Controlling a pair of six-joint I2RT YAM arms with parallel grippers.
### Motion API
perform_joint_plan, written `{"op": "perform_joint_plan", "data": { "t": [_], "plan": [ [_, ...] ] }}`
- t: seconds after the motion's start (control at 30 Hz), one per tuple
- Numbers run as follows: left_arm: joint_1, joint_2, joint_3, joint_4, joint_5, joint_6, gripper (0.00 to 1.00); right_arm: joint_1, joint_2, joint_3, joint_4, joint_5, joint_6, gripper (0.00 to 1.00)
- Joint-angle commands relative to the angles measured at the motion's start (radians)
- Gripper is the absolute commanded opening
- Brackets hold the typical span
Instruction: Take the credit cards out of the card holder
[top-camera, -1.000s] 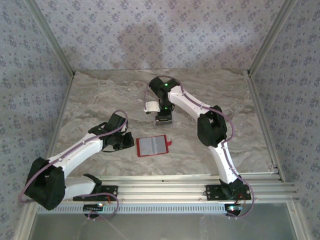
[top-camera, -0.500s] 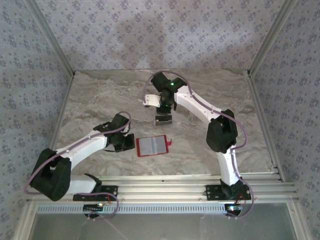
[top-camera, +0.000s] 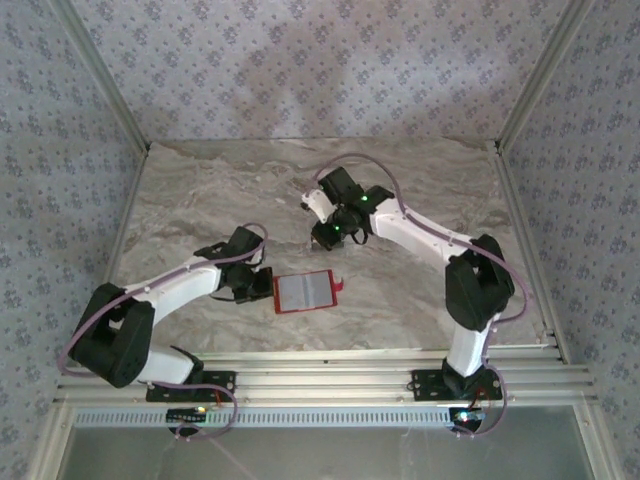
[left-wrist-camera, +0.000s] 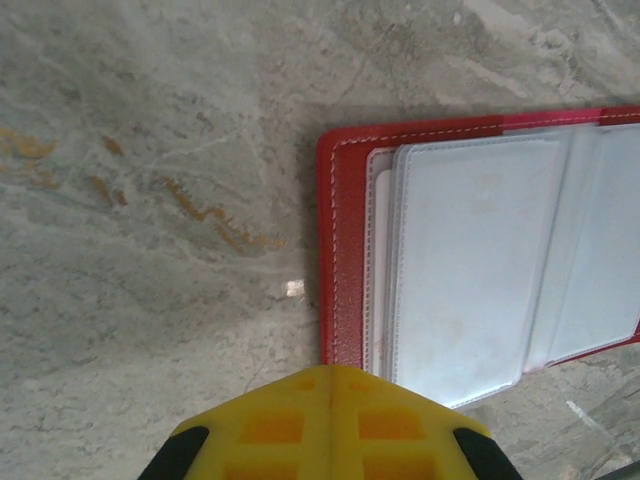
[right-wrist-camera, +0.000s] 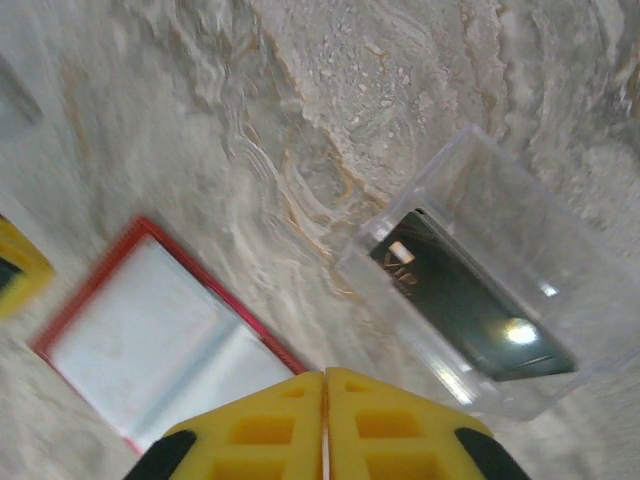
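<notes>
Red holder (top-camera: 303, 291) lies open at the centre of the top view, pale pockets up, on the table (top-camera: 200, 190). My right gripper is closing on nothing; my left is most likely clenched on the holder's thin edge. The left gripper (top-camera: 262, 285) sits at the holder's left edge, and the right gripper (top-camera: 327, 236) hovers higher in the frame. One dark card (right-wrist-camera: 470, 305) lies in a clear box (right-wrist-camera: 560, 250) at the right of my right wrist view; from above that box is too faint to make out. My left wrist view shows the pockets close up, with a pale edge behind one, perhaps a card. I judge one card is out and more may be left.
</notes>
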Motion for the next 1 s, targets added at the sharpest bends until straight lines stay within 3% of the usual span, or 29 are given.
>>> {"op": "perform_joint_plan", "data": {
  "t": [0.0, 0.17, 0.47, 0.97],
  "plan": [
    [0.005, 0.016, 0.034, 0.028, 0.029, 0.016, 0.01, -0.001, -0.074, -0.084, 0.137, -0.042, 0.330, 0.04],
    [0.006, 0.049, 0.049, 0.034, 0.047, 0.022, 0.00, 0.016, -0.092, -0.170, 0.187, -0.122, 0.569, 0.03],
    [0.005, 0.084, 0.047, 0.044, 0.056, 0.029, 0.00, 0.085, -0.028, -0.215, 0.270, -0.178, 0.698, 0.09],
    [0.006, 0.106, -0.001, 0.070, 0.061, 0.032, 0.00, 0.158, 0.112, -0.207, 0.347, -0.217, 0.813, 0.10]
  ]
}}
